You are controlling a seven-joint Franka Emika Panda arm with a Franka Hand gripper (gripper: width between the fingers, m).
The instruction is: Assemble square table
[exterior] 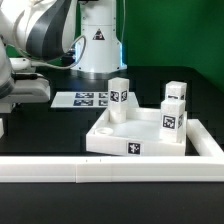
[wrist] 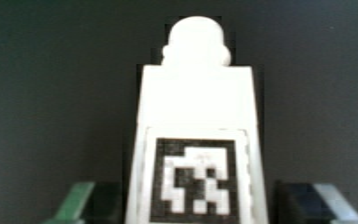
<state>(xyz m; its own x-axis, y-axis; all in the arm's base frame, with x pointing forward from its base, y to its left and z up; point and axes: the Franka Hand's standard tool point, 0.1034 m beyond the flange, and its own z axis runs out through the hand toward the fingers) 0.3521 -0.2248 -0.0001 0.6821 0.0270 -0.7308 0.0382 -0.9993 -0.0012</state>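
Note:
The white square table top (exterior: 118, 133) lies rim up in the middle of the exterior view. Three white tagged legs stand upright at its corners: one at the back left (exterior: 119, 96), one at the back right (exterior: 175, 94), one in front of that (exterior: 172, 118). In the wrist view a fourth leg (wrist: 197, 110) lies lengthwise on the dark table, tag toward the camera and rounded peg (wrist: 195, 40) at the far end. My gripper (wrist: 197, 202) straddles it, with a dark gap between each finger and the leg. In the exterior view the fingers are cut off at the left edge.
The marker board (exterior: 84, 99) lies behind the top, on the exterior view's left. A long white border rail (exterior: 110, 170) runs along the front and up the right side. The robot's base (exterior: 100, 45) stands at the back.

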